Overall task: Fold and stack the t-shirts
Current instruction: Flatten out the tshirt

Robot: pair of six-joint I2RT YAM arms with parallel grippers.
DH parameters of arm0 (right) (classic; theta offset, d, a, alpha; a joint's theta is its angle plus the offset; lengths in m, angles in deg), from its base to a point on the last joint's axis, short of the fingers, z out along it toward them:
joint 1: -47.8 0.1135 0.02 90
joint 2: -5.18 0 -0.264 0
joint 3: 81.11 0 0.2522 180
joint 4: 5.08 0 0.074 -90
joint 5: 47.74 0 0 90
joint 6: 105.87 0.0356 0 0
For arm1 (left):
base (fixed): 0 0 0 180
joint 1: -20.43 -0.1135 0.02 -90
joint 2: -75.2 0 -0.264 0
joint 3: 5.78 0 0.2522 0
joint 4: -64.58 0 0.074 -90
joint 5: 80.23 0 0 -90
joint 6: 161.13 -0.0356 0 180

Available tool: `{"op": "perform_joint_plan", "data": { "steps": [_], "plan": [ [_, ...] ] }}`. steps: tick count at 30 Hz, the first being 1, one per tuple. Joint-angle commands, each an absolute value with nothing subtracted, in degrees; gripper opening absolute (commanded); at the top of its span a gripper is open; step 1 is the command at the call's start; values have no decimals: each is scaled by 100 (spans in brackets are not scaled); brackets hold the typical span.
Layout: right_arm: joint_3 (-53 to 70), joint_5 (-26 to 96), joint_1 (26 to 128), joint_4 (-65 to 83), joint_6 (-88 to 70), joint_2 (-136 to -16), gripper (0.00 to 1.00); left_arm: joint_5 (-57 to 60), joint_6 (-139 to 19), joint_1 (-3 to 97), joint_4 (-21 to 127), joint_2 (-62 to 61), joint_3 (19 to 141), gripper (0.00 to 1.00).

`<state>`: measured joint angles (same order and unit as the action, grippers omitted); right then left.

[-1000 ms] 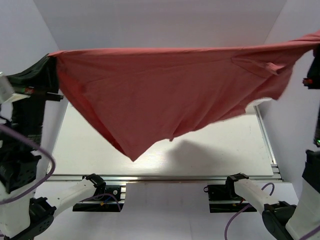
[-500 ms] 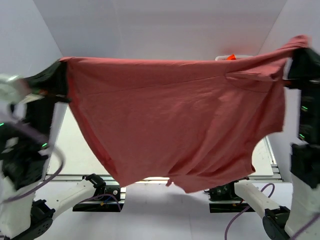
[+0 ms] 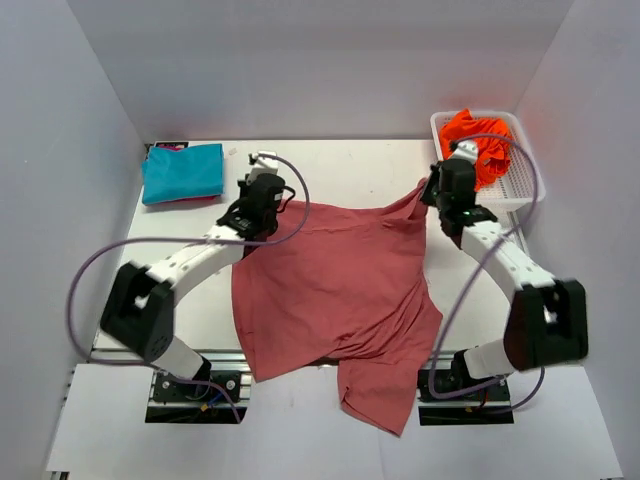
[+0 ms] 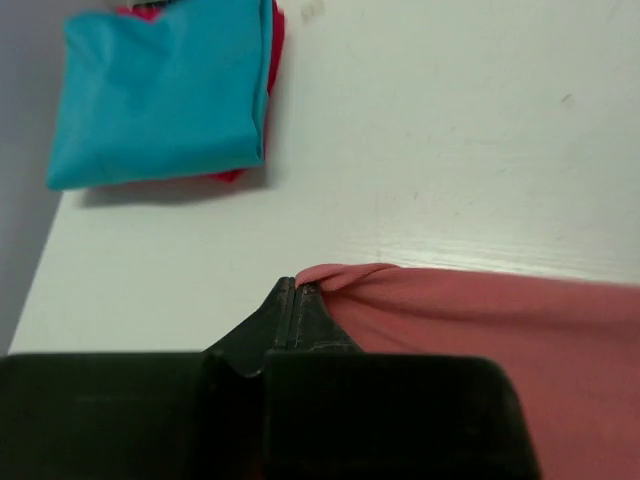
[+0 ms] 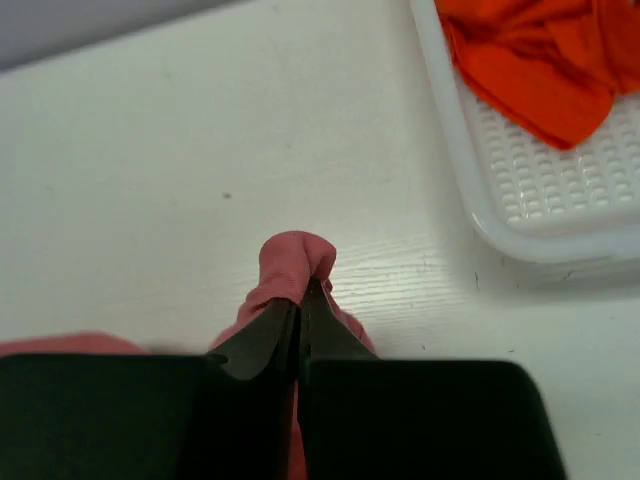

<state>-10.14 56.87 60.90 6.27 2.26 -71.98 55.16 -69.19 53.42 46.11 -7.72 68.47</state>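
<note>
Teal shirt folded, parked far-left. Red shirt laid flat, unfolded, corners pinched by closed left gripper and right gripper. Orange shirt untouched in basket.

Large t-shirt is showing plain dusty red; folded t-shirt, teal (red edge beneath); third t-shirt, bright orange; basket, white mesh.

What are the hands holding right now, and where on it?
Both are shut on the salmon t-shirt: the left hand pinches its far-left corner, the right hand a bunched fold at its far-right corner.
</note>
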Motion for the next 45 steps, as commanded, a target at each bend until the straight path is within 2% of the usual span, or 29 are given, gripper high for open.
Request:
{"op": "perform_joint_plan", "data": {
  "steps": [1, 5, 15, 16, 17, 18, 19, 20, 21, 22, 23, 24, 25, 30, 35, 39, 45],
  "plan": [
    [-654, 6080, 6046, 50, 505, -7847, 0, 5285, -6225, 4962, 4591, -1650, 7283, 0],
    [450, 6221, 6046, 551, 347, -9390, 0, 4636, -6224, 4514, 4466, -2876, 8187, 0],
    [2062, 6186, 6054, 1051, 241, -11222, 0, 3439, -6225, 3696, 3905, -4731, 10113, 0],
    [2446, 6195, 6054, 1253, 241, -11433, 0, 3220, -6225, 3643, 3800, -4976, 10393, 20],
    [2571, 6204, 6054, 1316, 232, -11530, 8, 3079, -6225, 3643, 3651, -5083, 10517, 34],
    [2808, 6204, 6054, 1369, 241, -11714, 14, 2956, -6225, 3495, 3649, -5171, 10614, 56],
    [3045, 6186, 6054, 1543, 232, -11890, 23, 2772, -6164, 3493, 3571, -5232, 10763, 71],
    [3265, 6204, 6054, 1597, 215, -12031, 41, 2666, -6163, 3415, 3518, -5285, 10826, 92],
    [3363, 6195, 6063, 1650, 197, -12093, 52, 2595, -6163, 3344, 3517, -5286, 10826, 100],
    [3538, 6195, 6046, 1772, 171, -12198, 63, 2429, -6163, 3344, 3517, -5286, 10904, 100],
    [3713, 6186, 6054, 1808, 119, -12234, 68, 2340, -6163, 3283, 3517, -5286, 10905, 100],
    [3767, 6177, 6063, 1931, 109, -12234, 81, 2287, -6111, 3282, 3517, -5207, 10905, 100],
    [3829, 6169, 6054, 1967, 92, -12147, 90, 2147, -6111, 3230, 3517, -5015, 10827, 100],
    [3523, 6002, 6089, 2090, 31, -11524, 90, 1717, -5935, 3177, 3710, -3978, 9662, 100],
    [2172, 5809, 6081, 1985, 197, -10577, 90, 1205, -5629, 3177, 4115, -2880, 8358, 100],
    [1607, 5747, 6072, 1888, 285, -10170, 90, 1205, -5426, 3124, 4115, -2755, 7899, 98],
    [1518, 5633, 6063, 2072, 250, -10037, 90, 1205, -5302, 3071, 4185, -2930, 7724, 94]
  ]
}}
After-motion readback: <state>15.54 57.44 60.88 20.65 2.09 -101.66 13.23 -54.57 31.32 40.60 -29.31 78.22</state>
